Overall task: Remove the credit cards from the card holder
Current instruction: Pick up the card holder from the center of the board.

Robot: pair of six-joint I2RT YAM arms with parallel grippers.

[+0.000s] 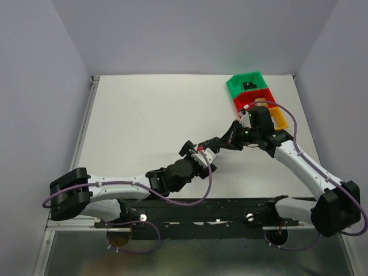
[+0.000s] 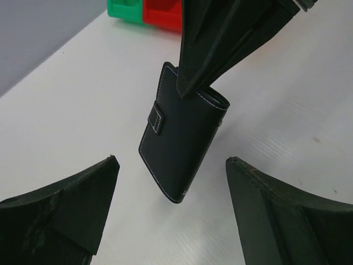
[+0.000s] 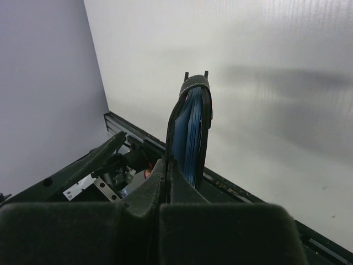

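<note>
The right gripper [image 3: 166, 165], clamped on one end of the folded card holder [image 2: 182, 146], hangs it above the desk [image 1: 144, 115], its long axis slanting down toward the nearby left gripper [image 1: 197, 153], spread wide and facing its free end.

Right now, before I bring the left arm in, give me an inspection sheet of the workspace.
Surface: white table, no marks seen.
Job's things: holder closed, strap across it, tilted and raised off the table; cards: none seen outside it.
Clutter: bins, green, red and orange, at the far right; small items inside.
Pincers: right pincer shut on the holder's end; left pincer open, facing the holder, apart from it.
Cables: purple cables along both arms, away from the holder.
Surroundings: grey walls; nothing else seen.
</note>
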